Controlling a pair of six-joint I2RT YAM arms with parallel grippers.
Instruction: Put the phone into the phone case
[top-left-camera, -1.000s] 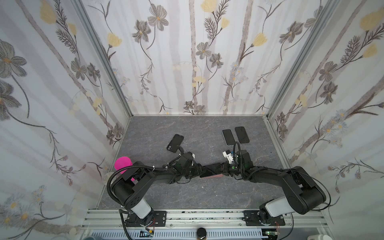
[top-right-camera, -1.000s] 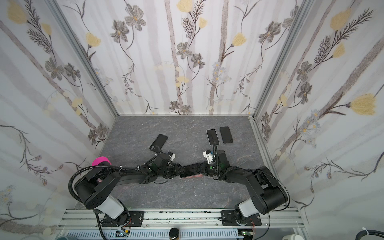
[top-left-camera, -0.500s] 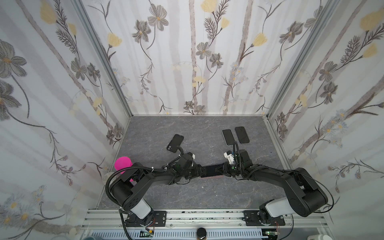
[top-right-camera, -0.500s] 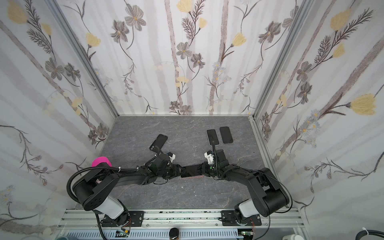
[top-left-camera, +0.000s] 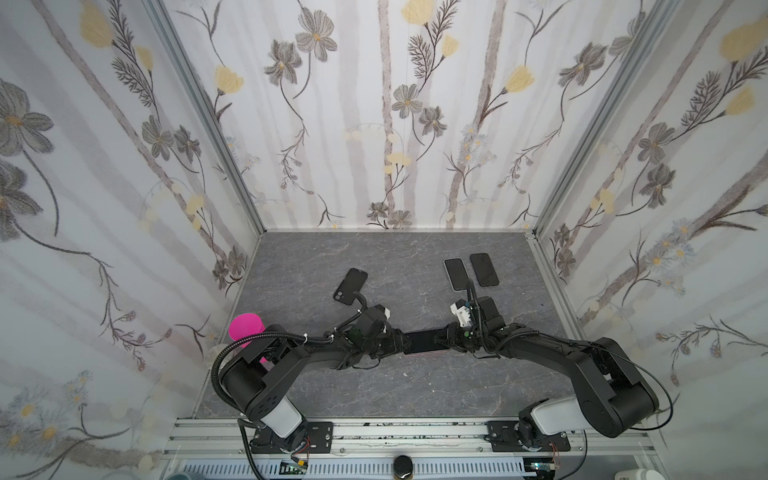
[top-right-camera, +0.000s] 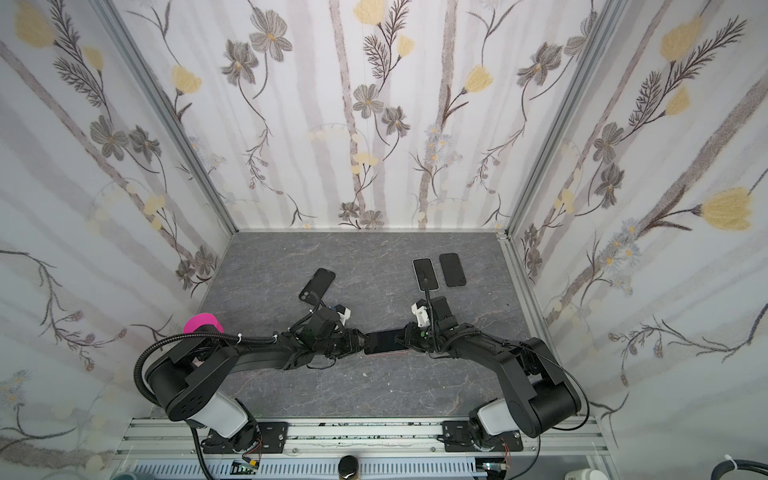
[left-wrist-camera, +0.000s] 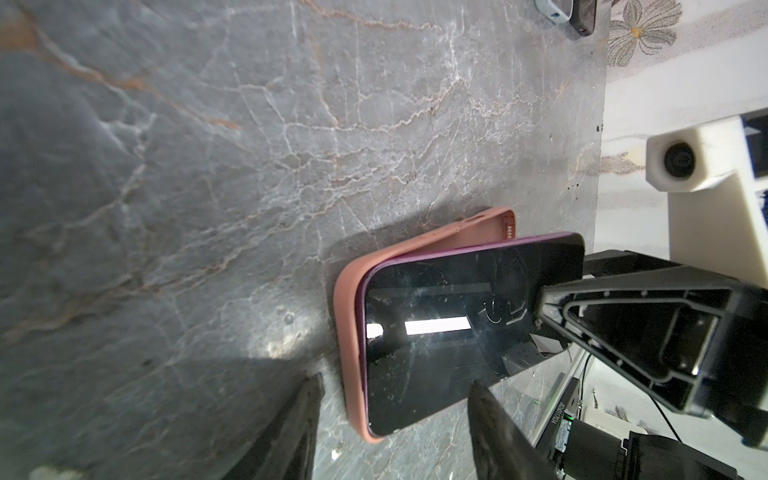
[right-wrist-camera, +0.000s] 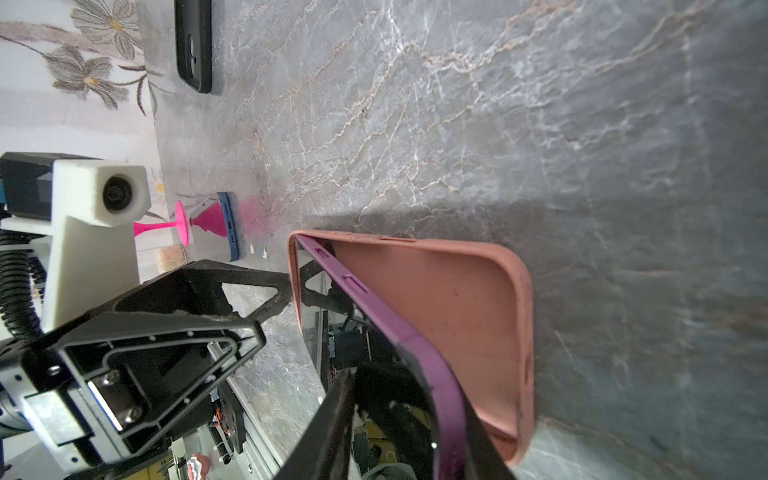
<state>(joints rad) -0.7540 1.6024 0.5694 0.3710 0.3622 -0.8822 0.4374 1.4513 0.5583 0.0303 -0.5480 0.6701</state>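
A salmon-pink phone case lies open side up on the grey table, seen in both top views. The purple-edged phone sits in it at a slant. The end by my left gripper is seated; the other end stands clear of the case. My left gripper is open, its fingers either side of the seated end without touching it. My right gripper is open, loosely straddling the raised end.
A black case lies back left of the arms. Two dark phones lie side by side at the back right. A pink stand holds a blue phone by the left wall.
My right gripper's jaws have parted around the raised end of the phone. The left gripper has narrowed very slightly. The left arm has hardly moved; the right gripper has come down a little, shifted and turned slightly.
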